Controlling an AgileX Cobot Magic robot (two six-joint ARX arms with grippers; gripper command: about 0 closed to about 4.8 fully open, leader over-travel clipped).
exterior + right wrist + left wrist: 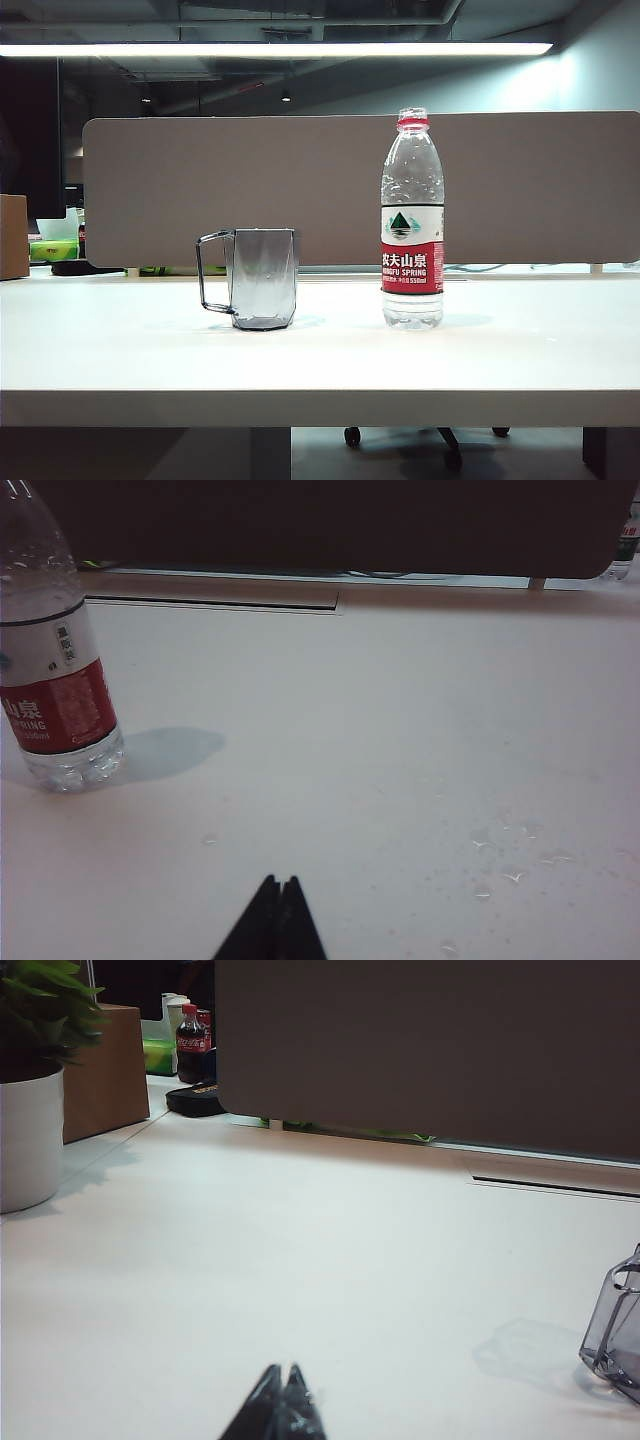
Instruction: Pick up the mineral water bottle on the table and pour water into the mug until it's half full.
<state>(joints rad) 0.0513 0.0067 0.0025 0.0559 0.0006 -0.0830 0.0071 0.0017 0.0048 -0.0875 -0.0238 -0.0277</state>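
On the table, exterior view only: mug and mineral water bottle upright together, near each other, bottle uncapped; neither arm visible. Left wrist view: left gripper, fingers together, mug at frame edge, potted plant. Right wrist view: right gripper, fingers together, bottle well apart, scattered droplets.

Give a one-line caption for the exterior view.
Uncapped mineral water bottle stands right of the mug on the table; no arms visible.
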